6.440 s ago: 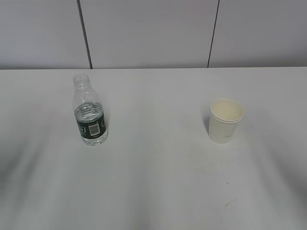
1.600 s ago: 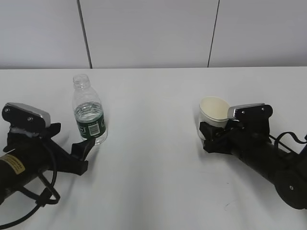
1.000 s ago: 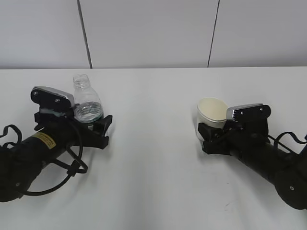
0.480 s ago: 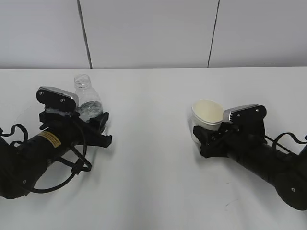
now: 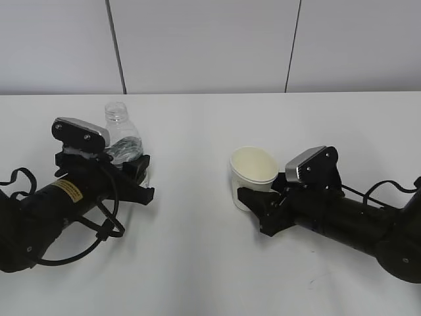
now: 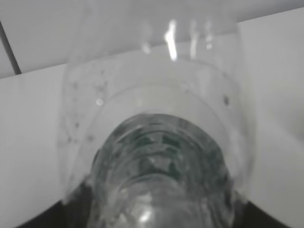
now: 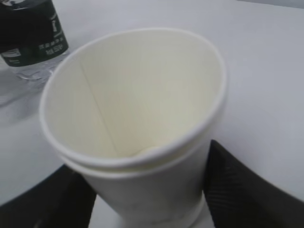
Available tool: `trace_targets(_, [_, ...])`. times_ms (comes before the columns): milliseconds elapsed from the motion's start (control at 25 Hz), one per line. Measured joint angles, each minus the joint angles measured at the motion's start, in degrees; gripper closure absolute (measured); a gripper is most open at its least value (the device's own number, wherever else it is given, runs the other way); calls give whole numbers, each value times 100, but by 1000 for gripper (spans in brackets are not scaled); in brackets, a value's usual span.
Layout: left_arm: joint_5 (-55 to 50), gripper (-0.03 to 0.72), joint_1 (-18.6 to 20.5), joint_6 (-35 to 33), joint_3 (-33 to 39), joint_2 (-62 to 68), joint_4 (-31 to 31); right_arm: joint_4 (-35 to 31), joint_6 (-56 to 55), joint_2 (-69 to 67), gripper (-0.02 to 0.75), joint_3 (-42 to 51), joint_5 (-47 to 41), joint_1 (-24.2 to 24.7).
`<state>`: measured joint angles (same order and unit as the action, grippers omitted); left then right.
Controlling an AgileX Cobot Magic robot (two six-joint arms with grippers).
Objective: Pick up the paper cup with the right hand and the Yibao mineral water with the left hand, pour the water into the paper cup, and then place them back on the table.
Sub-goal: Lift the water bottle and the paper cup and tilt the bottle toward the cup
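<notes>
The Yibao mineral water (image 5: 120,133), a clear bottle with no cap, stands at the left of the white table (image 5: 197,263). My left gripper (image 5: 135,166) is shut round its lower body and hides the green label. In the left wrist view the bottle (image 6: 156,156) fills the frame between the dark fingers (image 6: 71,211). My right gripper (image 5: 258,205) is shut on the paper cup (image 5: 253,172), which tilts right near the table's middle. In the right wrist view the empty cup (image 7: 137,114) sits between the black fingers (image 7: 242,190), and the bottle's label (image 7: 31,31) shows at top left.
A grey panelled wall (image 5: 210,46) with two dark seams stands behind the table's far edge. Black cables (image 5: 99,230) loop beside the left arm and trail from the right arm (image 5: 388,187).
My right gripper has carried the cup leftward toward the table's middle and tilted it more. My left gripper came in and closed round the bottle, and is still moving slowly.
</notes>
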<state>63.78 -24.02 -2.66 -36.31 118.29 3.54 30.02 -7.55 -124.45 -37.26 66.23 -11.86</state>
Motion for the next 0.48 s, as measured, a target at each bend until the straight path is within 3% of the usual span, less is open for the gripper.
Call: trace_targets(480, [-901, 374, 0, -40, 4, -670, 874, 1314, -801, -13, 229, -561, -13, 0])
